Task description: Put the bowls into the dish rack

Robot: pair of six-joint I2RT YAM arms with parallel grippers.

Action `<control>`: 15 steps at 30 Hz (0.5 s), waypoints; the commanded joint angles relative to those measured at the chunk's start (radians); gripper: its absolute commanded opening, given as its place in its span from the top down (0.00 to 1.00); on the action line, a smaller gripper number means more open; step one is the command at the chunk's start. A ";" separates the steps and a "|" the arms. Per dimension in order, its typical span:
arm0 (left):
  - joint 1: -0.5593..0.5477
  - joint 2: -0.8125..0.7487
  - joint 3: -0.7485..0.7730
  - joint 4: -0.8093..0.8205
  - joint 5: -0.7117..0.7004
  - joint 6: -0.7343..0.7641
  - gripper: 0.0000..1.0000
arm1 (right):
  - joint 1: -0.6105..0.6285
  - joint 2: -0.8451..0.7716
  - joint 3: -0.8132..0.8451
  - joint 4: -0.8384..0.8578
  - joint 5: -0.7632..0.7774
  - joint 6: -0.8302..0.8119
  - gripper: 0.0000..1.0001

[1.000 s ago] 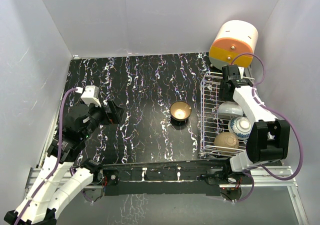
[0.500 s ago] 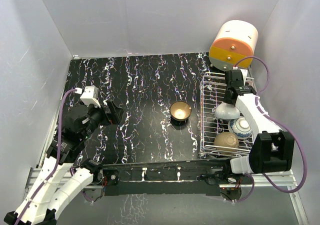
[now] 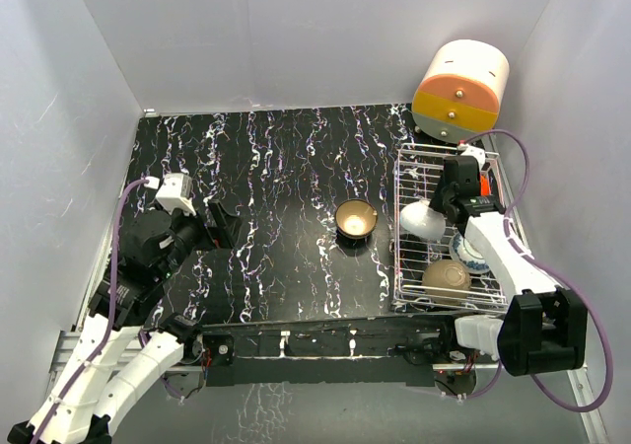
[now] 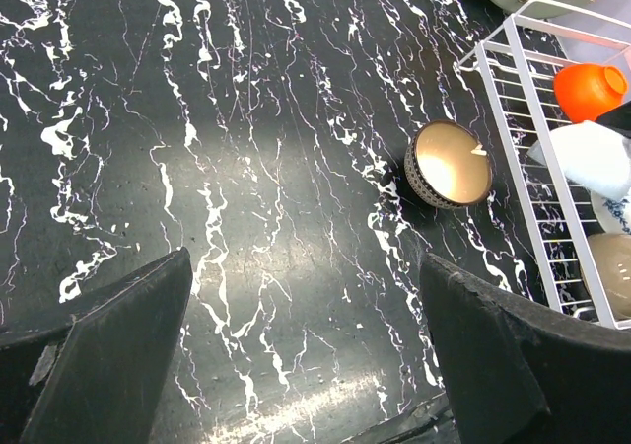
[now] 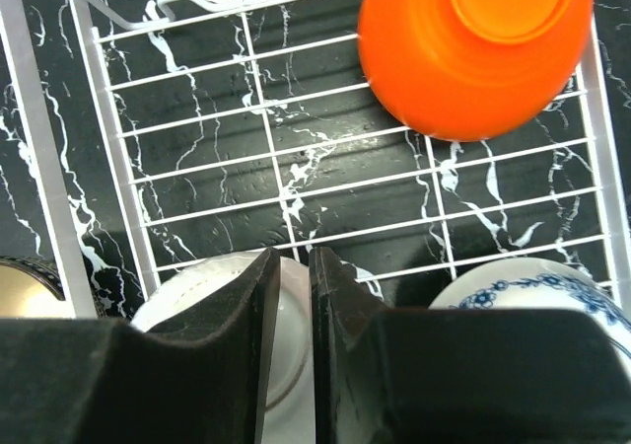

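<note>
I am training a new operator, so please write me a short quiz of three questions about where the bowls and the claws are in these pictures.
1. True or false: the gold-inside bowl stands on the table, outside the dish rack.
2. The right claw is: A. shut on the white bowl; B. open above the rack; C. shut on a spoon.
3. Not counting the held bowl, how many bowls lie in the rack?
Key: 1 true; 2 A; 3 three: the red bowl, the patterned bowl and the tan bowl.
</note>
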 commanded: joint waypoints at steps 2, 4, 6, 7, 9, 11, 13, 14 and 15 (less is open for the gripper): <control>-0.002 -0.026 0.002 -0.024 -0.017 0.004 0.03 | 0.007 -0.064 -0.099 0.129 -0.030 0.056 0.80; -0.002 -0.027 0.001 -0.027 -0.018 0.003 0.03 | 0.009 -0.077 -0.121 0.149 -0.022 0.061 0.80; -0.002 -0.028 0.001 -0.029 -0.018 0.004 0.03 | 0.009 -0.081 -0.129 0.155 -0.014 0.064 0.80; -0.002 -0.028 0.002 -0.029 -0.017 0.003 0.03 | 0.009 -0.081 -0.131 0.153 -0.010 0.065 0.79; -0.002 -0.028 0.005 -0.029 -0.018 0.005 0.03 | 0.010 -0.081 -0.133 0.154 -0.002 0.066 0.79; -0.002 -0.028 0.006 -0.027 -0.019 0.005 0.03 | 0.009 -0.090 -0.136 0.156 0.005 0.065 0.79; -0.002 -0.028 0.007 -0.028 -0.019 0.005 0.03 | 0.010 -0.103 -0.133 0.161 0.009 0.058 0.79; -0.002 -0.026 0.009 -0.026 -0.019 0.005 0.03 | 0.009 -0.108 -0.128 0.161 0.010 0.053 0.79; -0.002 -0.026 0.010 -0.028 -0.019 0.005 0.03 | 0.011 -0.115 -0.121 0.157 0.012 0.050 0.78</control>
